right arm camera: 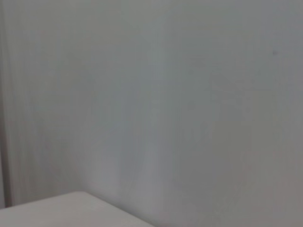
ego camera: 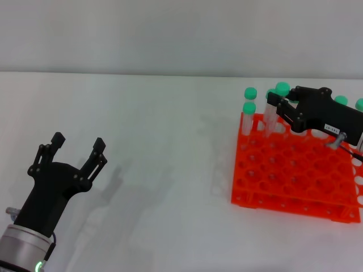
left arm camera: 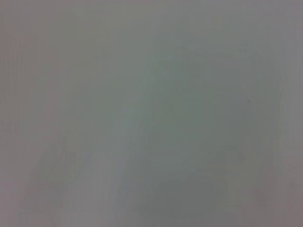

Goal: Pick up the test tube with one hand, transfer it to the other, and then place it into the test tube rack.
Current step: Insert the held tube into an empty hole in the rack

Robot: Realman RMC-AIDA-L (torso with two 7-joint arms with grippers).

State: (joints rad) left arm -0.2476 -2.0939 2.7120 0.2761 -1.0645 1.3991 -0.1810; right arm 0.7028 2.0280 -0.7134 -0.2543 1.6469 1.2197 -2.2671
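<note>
1. My right gripper is over the far edge of the test tube rack, among the green-capped tubes that stand there. Its black fingers reach around a tube with a green cap, the test tube, at its upper part, just below the cap. I judge that the fingers are pinching it, though the contact itself is partly hidden.
2. The tube stands about upright, with its lower end at the second row of holes from the back. I cannot tell if it is already seated in a hole or only hangs over one.
3. My left gripper is well apart, over the bare white table, with its fingers spread and nothing between them.
4. Both wrist views show only a plain pale surface, so they do not help me.
5. How it will handle, in my judgement: the tube is light, stiff, thin plastic, smooth and round, so it can slip or turn between hard fingers. A moderate squeeze is enough.
6. The best hold is high on the body, just under the cap, because the cap's edge stops it from sliding down.
7. The other tubes stand very near, so I must take care not to push them.
</note>
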